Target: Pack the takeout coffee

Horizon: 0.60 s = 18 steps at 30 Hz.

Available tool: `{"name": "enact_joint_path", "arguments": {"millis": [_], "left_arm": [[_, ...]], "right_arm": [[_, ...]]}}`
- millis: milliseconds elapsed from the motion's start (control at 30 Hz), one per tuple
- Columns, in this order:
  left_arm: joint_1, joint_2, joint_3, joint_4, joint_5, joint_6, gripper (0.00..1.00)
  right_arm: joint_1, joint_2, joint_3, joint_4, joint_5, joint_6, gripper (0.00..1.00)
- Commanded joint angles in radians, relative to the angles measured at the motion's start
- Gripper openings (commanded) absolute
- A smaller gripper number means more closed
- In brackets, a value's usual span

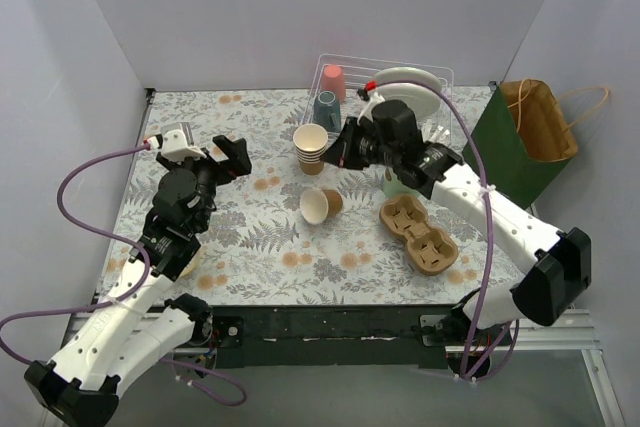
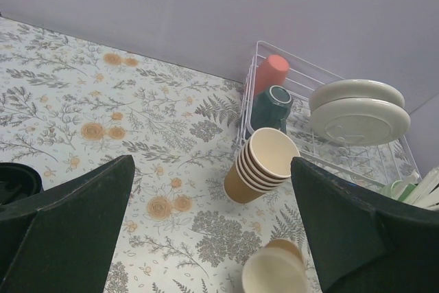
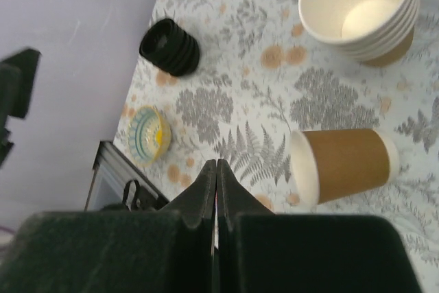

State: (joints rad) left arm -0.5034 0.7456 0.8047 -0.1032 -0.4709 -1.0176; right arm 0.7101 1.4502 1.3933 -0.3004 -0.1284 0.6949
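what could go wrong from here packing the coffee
1. The loose cup lies on its side with no lid, so a nudge may roll it away.
2. The right gripper is shut and sits near the stack of cups; a swing might topple it.
3. The black lids are nested, so several may lift together.

a fern-and-flower patterned desk (image 1: 250, 247) carries a stack of lidless paper cups (image 1: 312, 147) standing upright near the back, just in front of a white wire rack (image 1: 380, 57). a lone paper cup (image 1: 320, 204) lies on its side near the middle. a cardboard cup carrier (image 1: 420, 237) lies to its right, and a green paper bag (image 1: 520, 147) stands at the right edge. a black ribbed round piece (image 3: 169, 47) and a small yellow-and-teal dish (image 3: 149, 135) sit near the left edge.
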Motion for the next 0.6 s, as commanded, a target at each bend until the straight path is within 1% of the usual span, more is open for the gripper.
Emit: {"name": "enact_joint_path", "arguments": {"millis": [0,100,167,200,267,300,333,367,400,433,467,500,533,567], "left_arm": [[0.000,-0.019,-0.013,0.017,-0.048,0.008,0.98],[0.000,0.003,-0.010,0.004,-0.055,0.007,0.98],[-0.001,0.024,-0.004,-0.006,-0.057,-0.002,0.98],[0.000,0.034,-0.001,-0.021,-0.060,-0.009,0.98],[-0.003,0.064,0.020,-0.058,-0.066,-0.077,0.98],[-0.003,0.078,0.031,-0.134,-0.049,-0.111,0.98],[-0.004,0.090,0.042,-0.183,-0.038,-0.204,0.98],[-0.004,0.112,0.048,-0.234,-0.017,-0.251,0.98],[-0.003,0.118,0.054,-0.324,0.033,-0.298,0.98],[-0.004,0.123,0.048,-0.360,0.070,-0.330,0.98],[-0.003,0.127,0.039,-0.390,0.096,-0.392,0.98],[-0.004,0.127,0.015,-0.455,0.113,-0.424,0.98],[-0.003,0.124,0.002,-0.481,0.150,-0.452,0.98],[-0.003,0.120,-0.016,-0.503,0.161,-0.504,0.98]], "right_arm": [[0.028,-0.111,-0.203,0.182,-0.097,0.070,0.01],[0.051,-0.137,-0.318,0.213,-0.102,0.072,0.01],[0.054,-0.149,-0.353,0.207,-0.080,0.055,0.01],[0.055,-0.154,-0.376,0.189,-0.061,0.016,0.01],[0.080,-0.156,-0.370,0.147,0.019,-0.044,0.01],[0.092,-0.151,-0.358,0.083,0.056,-0.084,0.04],[0.104,-0.142,-0.347,0.061,0.102,-0.101,0.10],[0.126,-0.140,-0.352,0.046,0.113,-0.112,0.13],[0.135,-0.142,-0.358,0.037,0.116,-0.118,0.17],[0.146,-0.157,-0.391,0.047,0.104,-0.121,0.28],[0.170,-0.169,-0.414,0.073,0.081,-0.133,0.33],[0.184,-0.183,-0.445,0.161,0.050,-0.182,0.39],[0.193,-0.203,-0.498,0.217,-0.030,-0.208,0.47],[0.201,-0.208,-0.525,0.269,-0.080,-0.251,0.50]]}}
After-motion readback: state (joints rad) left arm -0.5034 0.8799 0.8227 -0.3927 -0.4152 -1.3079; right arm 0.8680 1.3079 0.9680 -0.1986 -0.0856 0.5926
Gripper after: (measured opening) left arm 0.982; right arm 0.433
